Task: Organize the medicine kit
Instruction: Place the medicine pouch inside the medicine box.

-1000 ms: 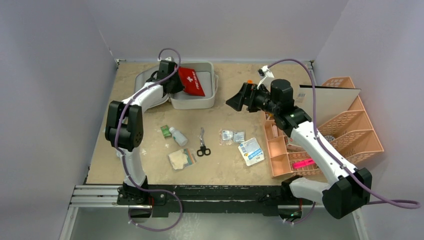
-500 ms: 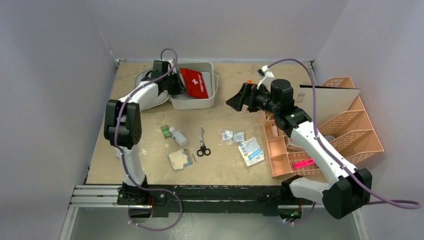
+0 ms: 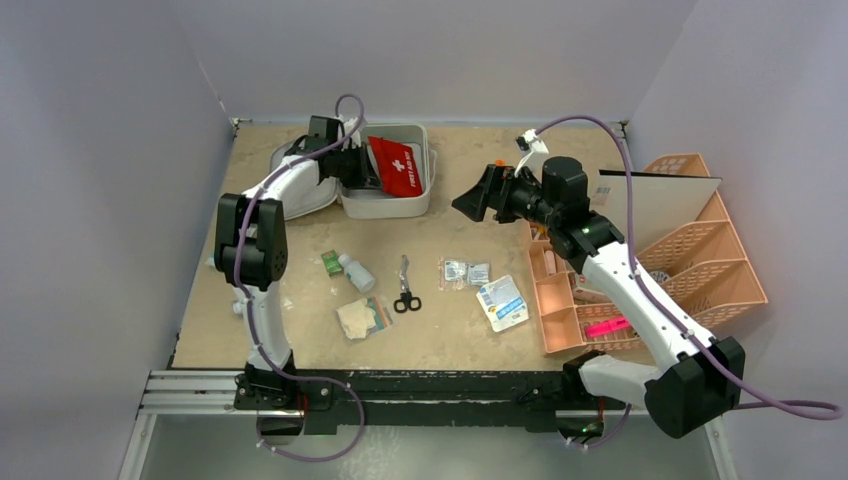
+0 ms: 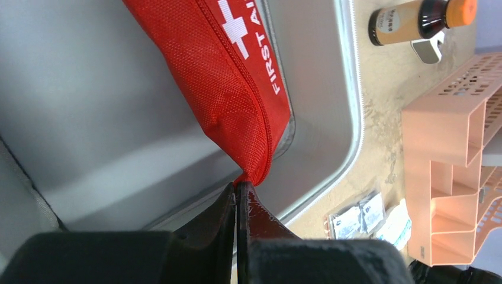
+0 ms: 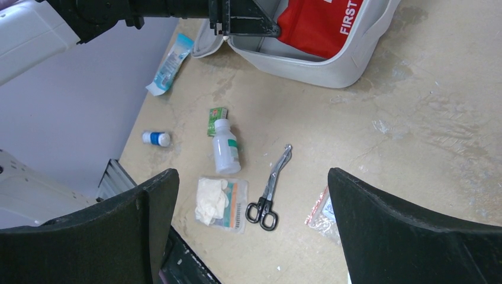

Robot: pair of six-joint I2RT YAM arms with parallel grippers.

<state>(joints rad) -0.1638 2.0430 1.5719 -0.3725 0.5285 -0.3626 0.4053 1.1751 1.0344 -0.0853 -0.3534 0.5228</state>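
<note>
Top external: medicine kit (image 3: 388,208) is sitting open at the far left-centre of the table (image 3: 470,150). Left gripper (image 3: 362,168) is reaching into it, holding the red pouch (image 3: 397,165) tilted over the tray. Right gripper (image 3: 478,195) is hovering mid-table, well apart.
Left wrist: jaws are clamping the pouch's lower corner, and the pouch is hanging inside the kit.
Right wrist: fingers are spread wide, gripping nothing. Scissors (image 5: 269,192) are lying on the table below.
</note>
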